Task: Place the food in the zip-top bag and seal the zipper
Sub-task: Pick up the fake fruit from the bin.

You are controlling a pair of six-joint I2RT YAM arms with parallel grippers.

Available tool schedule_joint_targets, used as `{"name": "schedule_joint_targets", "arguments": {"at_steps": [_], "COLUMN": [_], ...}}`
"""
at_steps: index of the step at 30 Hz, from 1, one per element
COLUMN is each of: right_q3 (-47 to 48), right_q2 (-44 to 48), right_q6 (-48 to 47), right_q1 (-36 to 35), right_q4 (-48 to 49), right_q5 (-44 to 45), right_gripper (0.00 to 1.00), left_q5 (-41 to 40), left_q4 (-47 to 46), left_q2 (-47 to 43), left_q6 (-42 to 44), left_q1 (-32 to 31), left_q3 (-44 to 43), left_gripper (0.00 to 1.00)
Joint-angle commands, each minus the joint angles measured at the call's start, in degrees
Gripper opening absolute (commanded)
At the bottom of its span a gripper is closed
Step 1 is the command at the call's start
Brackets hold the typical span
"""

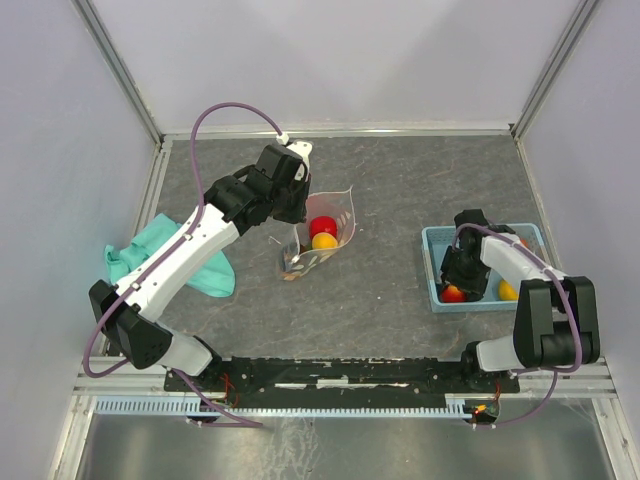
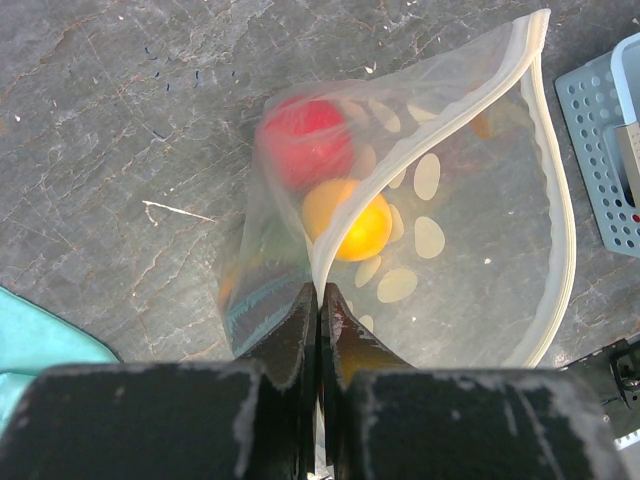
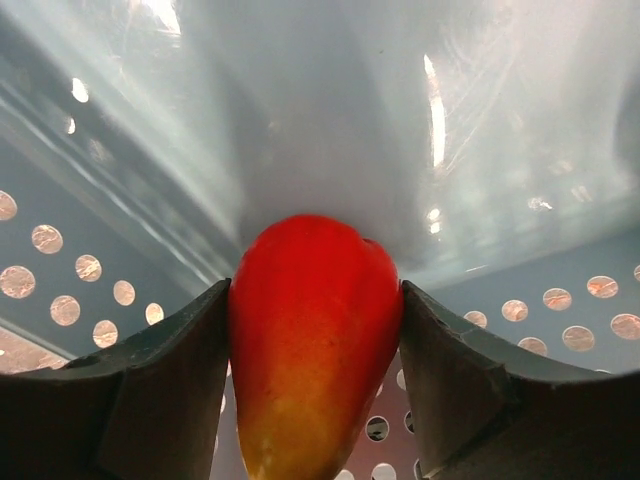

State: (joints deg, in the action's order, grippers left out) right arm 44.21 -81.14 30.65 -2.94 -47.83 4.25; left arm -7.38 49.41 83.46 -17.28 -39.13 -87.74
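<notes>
On grey stone-look worktop point(image 1: 400, 190), a clear dotted plastic bag point(image 2: 470, 200) is pinched open by the left hand point(image 2: 320, 300). A glossy red-yellow toy fruit point(image 3: 315, 380), gripped by the right hand point(image 3: 315, 290), must next be lifted across.

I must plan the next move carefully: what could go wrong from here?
1. The right gripper holds the red fruit by its glossy, tapering sides, so it may slip during the lift out of the basket.
2. The left gripper pinches only a small part of the bag at its rim. The mouth may sag or pull free when the fruit drops in.
</notes>
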Motion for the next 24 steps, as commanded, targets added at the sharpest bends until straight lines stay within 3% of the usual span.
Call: {"name": "schedule_joint_targets", "arguments": {"at_steps": [1,18,24], "right_q3": [2.2,14.0,20.2], "right_q2": [2.6,14.9,18.2], "right_q6": [0.5,-1.4,-0.7], "right_q1": [-0.1,-0.6,-6.5], "right_q4": [0.5,-5.1,-3.3], "right_q5": [-0.1,-0.2,-0.6], "right_gripper": [0.62,0.53,0.53], "left_q5": [0.5,2.6,3.2], "left_q4": [-1.7,-1.7,-1.7], "left_q2": [-1.4,-0.6,-0.3], "left_q6": [2.2,1.8,1.8], "left_q1": [-0.2,-0.2,-0.2], "left_q3": [-1.1,-1.7,-2.1], "left_gripper": [0.03,0.03,0.03]}}
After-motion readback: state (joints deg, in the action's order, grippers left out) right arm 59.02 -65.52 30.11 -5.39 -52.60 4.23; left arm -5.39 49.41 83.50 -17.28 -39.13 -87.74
